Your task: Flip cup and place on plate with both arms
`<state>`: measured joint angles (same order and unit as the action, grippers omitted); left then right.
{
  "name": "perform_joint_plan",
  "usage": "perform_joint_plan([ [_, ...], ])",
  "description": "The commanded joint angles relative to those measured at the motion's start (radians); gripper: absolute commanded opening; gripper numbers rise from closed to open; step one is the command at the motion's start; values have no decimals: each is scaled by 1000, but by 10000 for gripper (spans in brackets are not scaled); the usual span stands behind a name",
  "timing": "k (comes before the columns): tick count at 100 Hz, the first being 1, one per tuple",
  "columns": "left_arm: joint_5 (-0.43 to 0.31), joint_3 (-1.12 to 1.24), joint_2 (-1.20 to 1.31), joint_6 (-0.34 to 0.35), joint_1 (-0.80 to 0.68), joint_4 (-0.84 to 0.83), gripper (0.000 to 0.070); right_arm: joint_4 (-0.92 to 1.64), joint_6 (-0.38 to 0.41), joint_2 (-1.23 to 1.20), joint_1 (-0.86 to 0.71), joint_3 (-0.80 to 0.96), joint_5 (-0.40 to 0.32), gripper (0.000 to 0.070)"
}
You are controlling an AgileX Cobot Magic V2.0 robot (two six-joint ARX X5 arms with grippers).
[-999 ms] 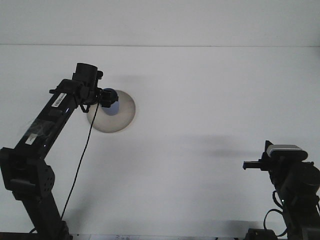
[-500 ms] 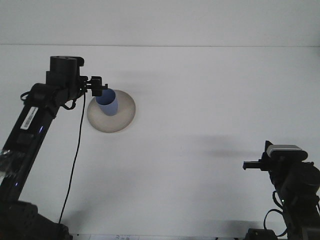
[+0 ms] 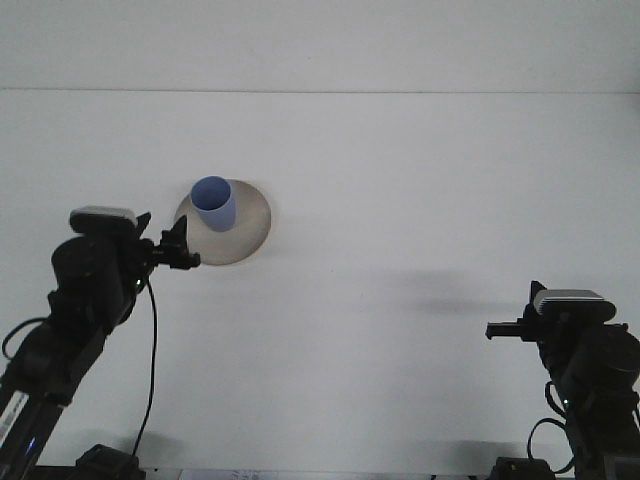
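Standing upright, blue cup [image 3: 214, 203] on plate [image 3: 252, 232].

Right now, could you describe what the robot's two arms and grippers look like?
Both arms are matte black. The left gripper has short dark fingers, a grey-topped box above its wrist and a black cable hanging below. The right gripper carries a similar silver-topped box and looped black cable.

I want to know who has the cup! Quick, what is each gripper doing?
Left gripper: open, holding nothing; the cup stands on the plate.
Right gripper: closed, holding nothing.
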<state>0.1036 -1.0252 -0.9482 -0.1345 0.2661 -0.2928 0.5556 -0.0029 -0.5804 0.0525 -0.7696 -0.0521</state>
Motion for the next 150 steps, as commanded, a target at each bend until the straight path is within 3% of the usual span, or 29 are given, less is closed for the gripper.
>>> perform_joint_plan([
  [1, 29, 92, 48, -15, 0, 5, 383, -11, 6, -3, -2, -6, 0, 0],
  [19, 72, 288, 188, -39, 0, 10, 363, -10, 6, -3, -2, -6, 0, 0],
  [23, 72, 322, 213, -46, 0, 12, 286, -10, 6, -3, -2, -6, 0, 0],
  [33, 72, 365, 252, -46, 0, 25, 0, -10, 6, -3, -2, -6, 0, 0],
  [112, 72, 371, 425, -40, 0, 60, 12, -10, 6, -3, -2, -6, 0, 0],
  [123, 72, 373, 455, 46, 0, 78, 12, -10, 6, -3, -2, -6, 0, 0],
  [150, 72, 519, 551, 68, -37, 227, 12, -10, 6, -3, -2, -6, 0, 0],
])
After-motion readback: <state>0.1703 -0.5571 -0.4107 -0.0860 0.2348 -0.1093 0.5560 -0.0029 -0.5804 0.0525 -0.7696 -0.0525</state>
